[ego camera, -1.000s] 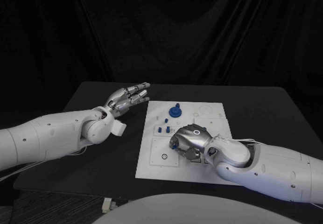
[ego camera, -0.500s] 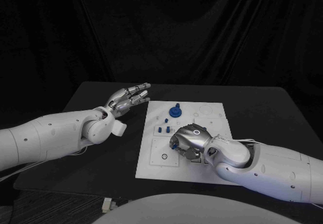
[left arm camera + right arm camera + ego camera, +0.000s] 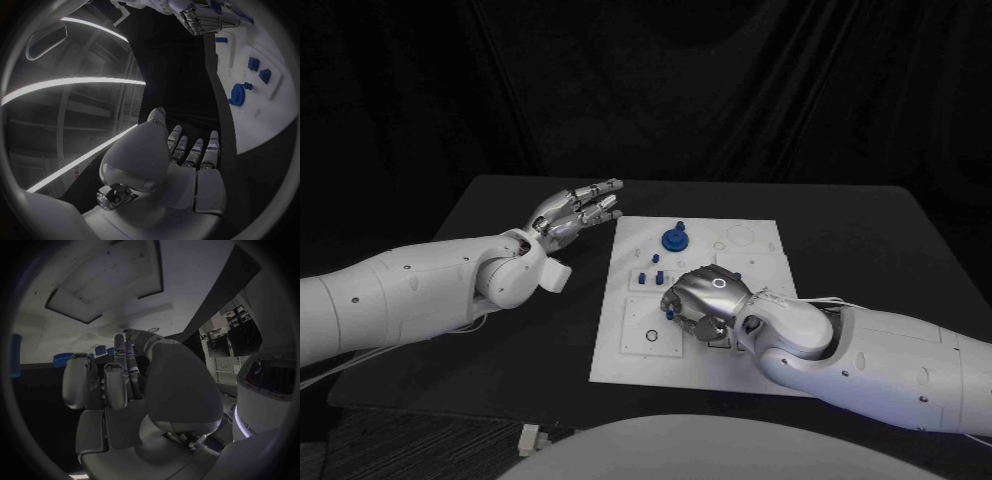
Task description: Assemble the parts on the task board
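Head view: the black worktop (image 3: 862,235) is carrying the white board (image 3: 620,355) at its middle. The left arm (image 3: 401,295) is reaching in from the left side and the right arm (image 3: 877,355) from the right.

The left hand (image 3: 574,212) is hovering above the worktop just beside the board's far left corner, palm up, fingers (image 3: 603,190) extended, grasping nothing. Left wrist view: the same fingers (image 3: 194,150) are lying straight and side by side over the dark worktop, with the board (image 3: 275,107) close beside them.

The right hand (image 3: 704,300) is resting knuckles-up over the middle of the board, fingers curled down toward its surface. A small blue part (image 3: 672,314) is showing at the fingertips, touching them; whether it is being grasped or only touched cannot be told. Right wrist view: the fingers (image 3: 119,385) are bending toward the board (image 3: 75,345), and the fingertips are in view.

On the far half of the board, a round blue gear (image 3: 675,240) is sitting with a small blue peg (image 3: 679,225) just behind it. Small blue blocks (image 3: 651,275) are lying between the gear and the right hand.
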Motion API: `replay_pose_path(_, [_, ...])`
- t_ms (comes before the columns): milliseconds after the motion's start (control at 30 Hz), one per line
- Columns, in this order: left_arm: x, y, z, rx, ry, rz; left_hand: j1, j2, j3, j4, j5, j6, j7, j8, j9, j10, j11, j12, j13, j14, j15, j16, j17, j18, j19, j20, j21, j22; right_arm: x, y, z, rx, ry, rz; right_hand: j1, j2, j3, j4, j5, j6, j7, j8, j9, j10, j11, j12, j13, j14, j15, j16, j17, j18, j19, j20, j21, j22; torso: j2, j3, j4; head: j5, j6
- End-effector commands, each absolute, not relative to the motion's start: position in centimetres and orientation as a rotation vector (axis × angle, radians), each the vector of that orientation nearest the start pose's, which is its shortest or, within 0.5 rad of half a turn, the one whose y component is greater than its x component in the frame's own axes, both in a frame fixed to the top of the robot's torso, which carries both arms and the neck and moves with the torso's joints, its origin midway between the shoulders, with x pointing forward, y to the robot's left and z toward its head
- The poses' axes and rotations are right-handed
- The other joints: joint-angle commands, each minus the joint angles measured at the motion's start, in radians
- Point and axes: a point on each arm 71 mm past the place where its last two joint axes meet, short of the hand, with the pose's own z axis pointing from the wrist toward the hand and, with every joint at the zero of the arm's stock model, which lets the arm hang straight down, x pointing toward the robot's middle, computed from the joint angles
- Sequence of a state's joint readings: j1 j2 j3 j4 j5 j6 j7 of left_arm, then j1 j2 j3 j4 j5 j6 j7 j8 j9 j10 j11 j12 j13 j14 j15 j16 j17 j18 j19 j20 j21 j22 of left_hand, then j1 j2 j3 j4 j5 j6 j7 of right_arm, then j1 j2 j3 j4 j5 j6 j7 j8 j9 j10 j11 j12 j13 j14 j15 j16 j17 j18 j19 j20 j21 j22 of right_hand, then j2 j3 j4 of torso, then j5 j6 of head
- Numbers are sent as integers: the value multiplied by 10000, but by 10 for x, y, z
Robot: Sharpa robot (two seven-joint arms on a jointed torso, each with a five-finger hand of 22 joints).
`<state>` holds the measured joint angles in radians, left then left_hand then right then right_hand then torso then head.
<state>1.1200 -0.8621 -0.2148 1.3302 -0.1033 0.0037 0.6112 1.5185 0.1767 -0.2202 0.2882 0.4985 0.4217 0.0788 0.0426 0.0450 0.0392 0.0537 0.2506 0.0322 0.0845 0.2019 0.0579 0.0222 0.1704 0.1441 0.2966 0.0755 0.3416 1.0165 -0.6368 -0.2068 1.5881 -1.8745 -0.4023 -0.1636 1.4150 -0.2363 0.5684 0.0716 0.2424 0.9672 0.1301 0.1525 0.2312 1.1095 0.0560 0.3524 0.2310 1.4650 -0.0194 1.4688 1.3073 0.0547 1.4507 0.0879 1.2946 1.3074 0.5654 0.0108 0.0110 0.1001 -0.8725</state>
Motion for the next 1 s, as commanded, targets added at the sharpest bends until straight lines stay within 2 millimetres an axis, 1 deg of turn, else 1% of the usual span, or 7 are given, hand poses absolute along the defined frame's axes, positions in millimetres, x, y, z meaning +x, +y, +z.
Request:
replay_pose_path(33, [467, 263, -271, -9854, 15490, -16524, 53, 10, -10, -19, 37, 33, 33, 44, 7, -4, 80, -9, 9, 91, 7, 39, 16, -78, 74, -17, 36, 16, 378, -77, -297, -6205, 16537, 7589, -118, -36, 10, -23, -200, -262, -33, -143, -76, -82, -13, 28, 5, 449, 6, -37, 27, 109, -86, 5, -66, 1767, -1, 0, 1, -1, -2])
replay_pose_path(567, [467, 264, -272, -9875, 15529, -16531, 60, 10, -9, -22, 41, 28, 37, 43, 6, -9, 83, -19, 8, 90, 14, 41, 15, -85, 91, -16, 43, 30, 377, -78, -295, -6032, 16441, 7570, -255, -98, -84, 48, -522, -667, -163, -338, -208, -141, -27, 33, 6, 428, -6, -66, -33, 123, -121, -6, -144, 1745, 3, 0, 3, -29, -2])
replay_pose_path(667, [467, 264, -272, -9881, 15526, -16530, 60, 10, -9, -22, 41, 28, 37, 43, 6, -9, 83, -19, 8, 90, 14, 41, 15, -85, 91, -16, 43, 30, 377, -84, -292, -5864, 16331, 7445, -460, -192, -332, 207, -973, -983, -265, -480, -311, -411, 62, -56, -26, 362, 72, -151, -212, 170, -243, 39, -401, 1669, 5, 0, 0, -20, -2])
replay_pose_path(733, [466, 265, -272, -9886, 15518, -16518, 65, 11, -7, -24, 42, 21, 39, 41, 5, -13, 85, -32, 6, 90, 19, 42, 15, -89, 99, -16, 46, 34, 379, -90, -287, -5797, 16227, 7304, -642, -173, -1302, 522, -1277, -1523, -443, -704, -512, -893, 196, -91, -19, 280, 222, -214, -351, 209, -347, 152, -604, 1616, 5, 1, 1, -14, -2])
replay_pose_path(800, [466, 266, -272, -9891, 15510, -16500, 65, 11, -7, -24, 42, 21, 39, 41, 5, -13, 85, -32, 6, 90, 19, 42, 15, -89, 99, -16, 46, 34, 382, -95, -279, -5778, 16128, 7123, -512, -95, -1814, 643, -1420, -1613, -489, -704, -583, -1061, 228, -19, 25, 264, 207, -212, -361, 213, -356, 187, -629, 1615, 3, 0, 2, -25, -2])
replay_pose_path(867, [466, 266, -272, -9896, 15501, -16486, 65, 11, -7, -24, 42, 21, 39, 41, 5, -13, 85, -32, 6, 90, 19, 42, 15, -89, 99, -16, 46, 34, 387, -101, -267, -5802, 16006, 6867, -451, -64, -2967, 1175, -1903, -1860, -574, -717, -749, -1572, 261, 117, 115, 205, 223, -253, -471, 240, -409, 193, -763, 1587, 2, 1, 0, -38, -2])
replay_pose_path(1000, [465, 267, -272, -9898, 15478, -16471, 69, 9, -8, -27, 42, 32, 40, 42, 6, -15, 86, -32, 6, 89, 22, 42, 15, -92, 105, -15, 48, 34, 396, -114, -244, -5743, 15824, 6471, -519, -71, -3913, 1801, -1915, -1866, -692, -637, -831, -2049, 294, 215, 179, 149, 108, -297, -569, 261, -469, 122, -894, 1558, 0, 2, -1, 2, -2])
